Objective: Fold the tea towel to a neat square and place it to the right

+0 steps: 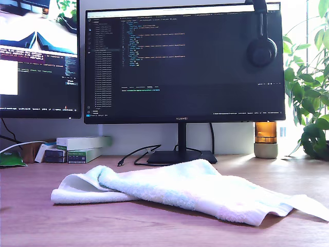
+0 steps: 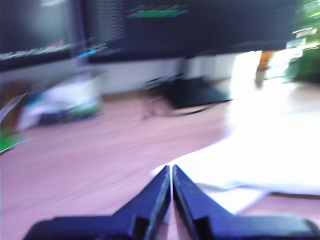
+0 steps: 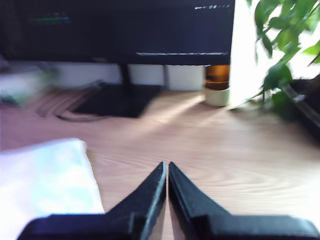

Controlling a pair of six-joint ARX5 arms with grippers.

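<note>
Wooden desk [image 1: 154,226] with two monitors behind, a daylit office setup. Nearest in the wrist views: my first gripper [image 2: 171,172] has its jaws pressed together, nothing between them, tips above bare wood just short of a white cloth edge. My second gripper [image 3: 166,169] is also clenched and empty, over bare desk, with the cloth off to one side of it. Neither arm shows in the exterior view.

Next out, the tea towel [image 1: 180,188] lies mid-desk, loosely doubled over itself: a lumpy fold with one flap sticking out toward the exterior view's left and a long tail running toward the exterior view's right. Faint pastel tint is visible. Judging by that, it's at most a rough first fold, with edges misaligned and no square yet; squaring up, further folds and the placing to the side all appear left.

Farther back: monitor stand [image 1: 181,154], cable [image 1: 136,154], small boxes [image 1: 82,148], amber jar [image 1: 266,139], plant [image 1: 308,92], headphones [image 1: 261,46] hung on the monitor.
</note>
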